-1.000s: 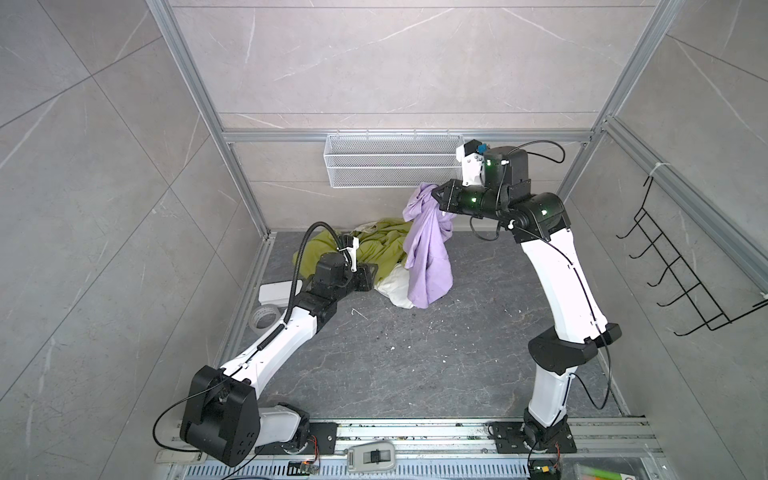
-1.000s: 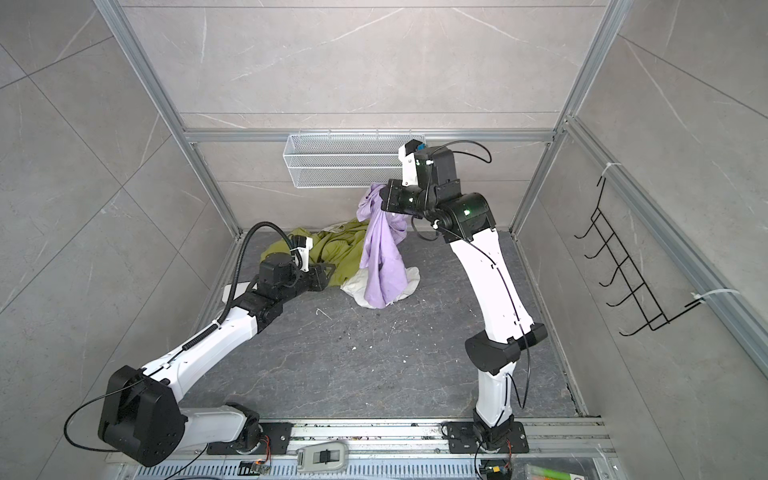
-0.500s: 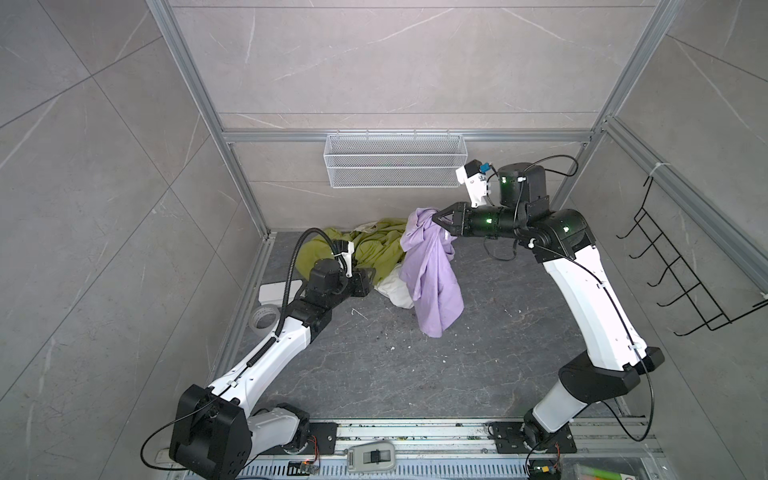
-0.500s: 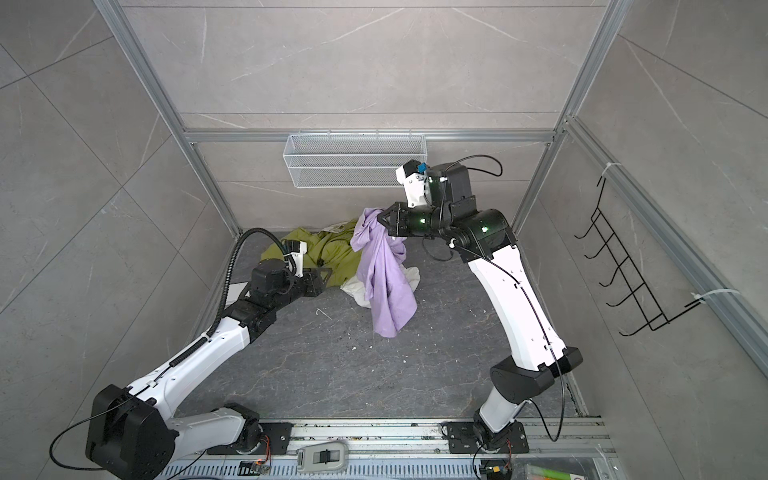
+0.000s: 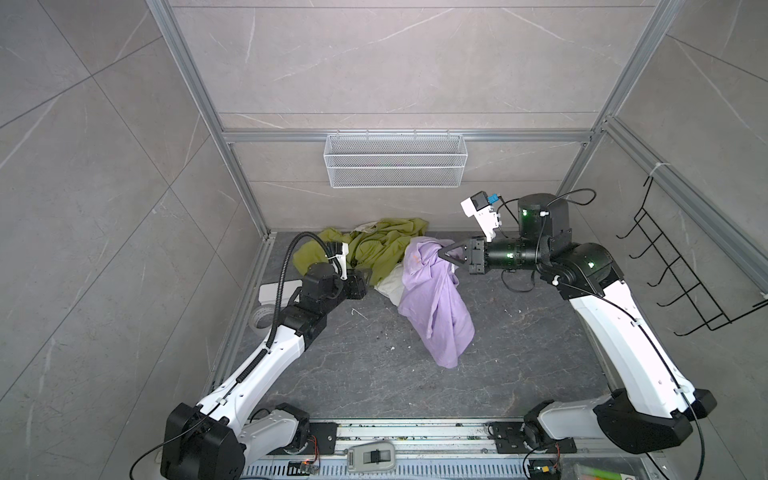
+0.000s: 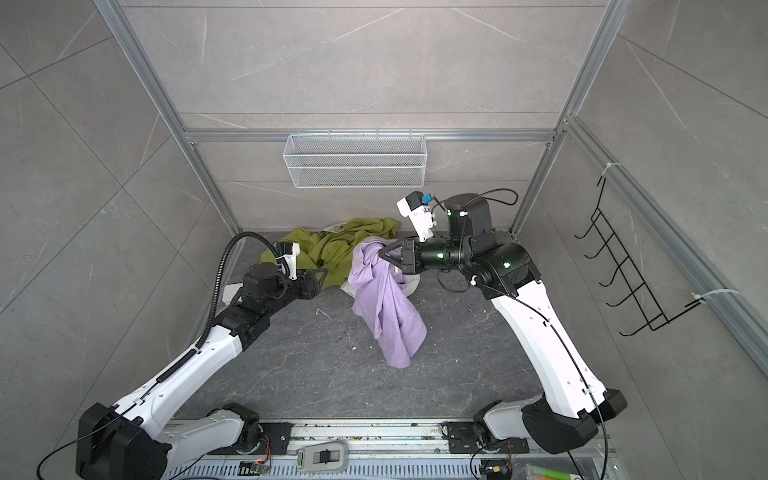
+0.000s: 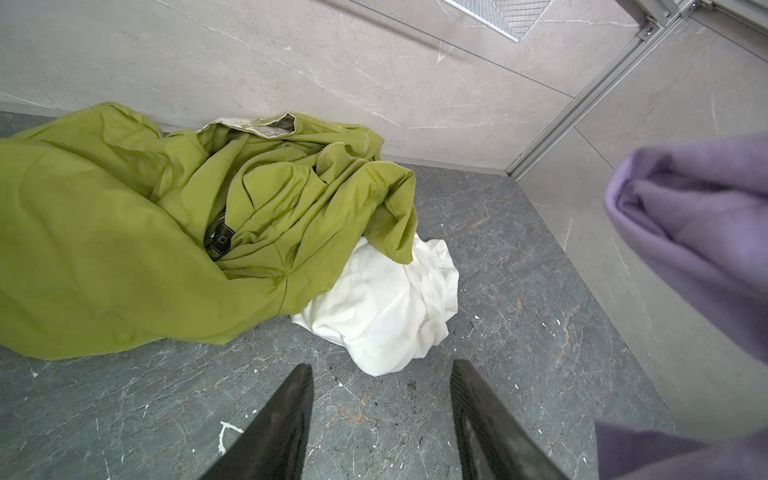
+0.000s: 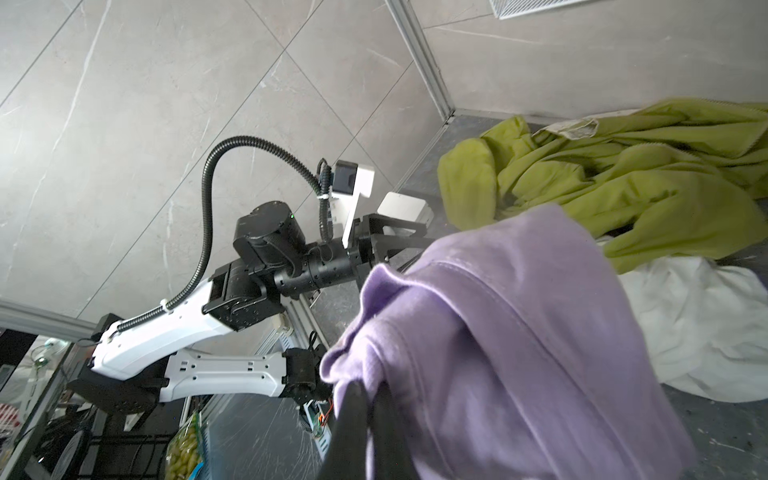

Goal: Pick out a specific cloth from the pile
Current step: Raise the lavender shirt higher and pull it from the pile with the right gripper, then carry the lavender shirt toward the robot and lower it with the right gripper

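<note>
The right gripper (image 5: 444, 252) was clenched on a bunched fold at the top of the lilac cloth (image 5: 434, 309), which hung limp beside the pile (image 5: 380, 249). Soft and light, it would likely stretch and slip, so a thick gathered fold seemed the surest hold. The left gripper (image 7: 380, 370) stood parted and empty near the white garment (image 7: 386, 303).

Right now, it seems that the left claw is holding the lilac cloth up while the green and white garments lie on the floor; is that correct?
Not quite: the right claw holds the lilac cloth up, as both top views show; the left claw is open and empty. The green garment and white garment do lie on the floor.
</note>
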Tool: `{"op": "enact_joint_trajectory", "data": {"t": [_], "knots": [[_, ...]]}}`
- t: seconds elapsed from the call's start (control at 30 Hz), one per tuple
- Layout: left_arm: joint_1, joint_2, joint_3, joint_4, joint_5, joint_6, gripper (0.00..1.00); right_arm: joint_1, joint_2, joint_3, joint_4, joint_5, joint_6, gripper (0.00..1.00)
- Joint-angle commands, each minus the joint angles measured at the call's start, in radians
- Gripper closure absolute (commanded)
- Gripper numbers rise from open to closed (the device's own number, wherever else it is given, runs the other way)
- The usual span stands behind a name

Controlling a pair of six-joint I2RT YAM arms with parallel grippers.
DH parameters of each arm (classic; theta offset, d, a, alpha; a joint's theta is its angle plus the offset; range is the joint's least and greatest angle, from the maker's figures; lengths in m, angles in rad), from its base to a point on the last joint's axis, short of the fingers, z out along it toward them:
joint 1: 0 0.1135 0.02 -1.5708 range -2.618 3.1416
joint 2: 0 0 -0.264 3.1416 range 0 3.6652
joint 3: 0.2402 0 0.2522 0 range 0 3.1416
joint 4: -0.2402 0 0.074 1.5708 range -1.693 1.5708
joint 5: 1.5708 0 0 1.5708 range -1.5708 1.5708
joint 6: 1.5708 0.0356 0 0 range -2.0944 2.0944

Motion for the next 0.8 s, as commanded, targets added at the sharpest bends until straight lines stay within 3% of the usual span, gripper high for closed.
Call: {"op": "enact_joint_trajectory", "data": {"t": [0.0, 0.47, 0.6, 0.77], "knots": [[-0.004, -0.032, -0.008, -0.024, -0.016, -0.024, 0.43, 0.01, -0.047, -0.064, 0.073, -0.082, -0.026, 1.0], [-0.003, -0.04, -0.004, -0.061, -0.028, -0.073, 0.43, 0.113, -0.152, -0.351, 0.151, -0.069, -0.02, 1.0], [-0.004, -0.021, 0.006, -0.058, -0.026, -0.083, 0.43, 0.182, -0.144, -0.409, 0.202, -0.054, -0.01, 1.0], [-0.003, -0.024, 0.008, -0.053, -0.03, -0.092, 0.43, 0.312, -0.125, -0.445, 0.215, 0.047, -0.088, 1.0]]}}
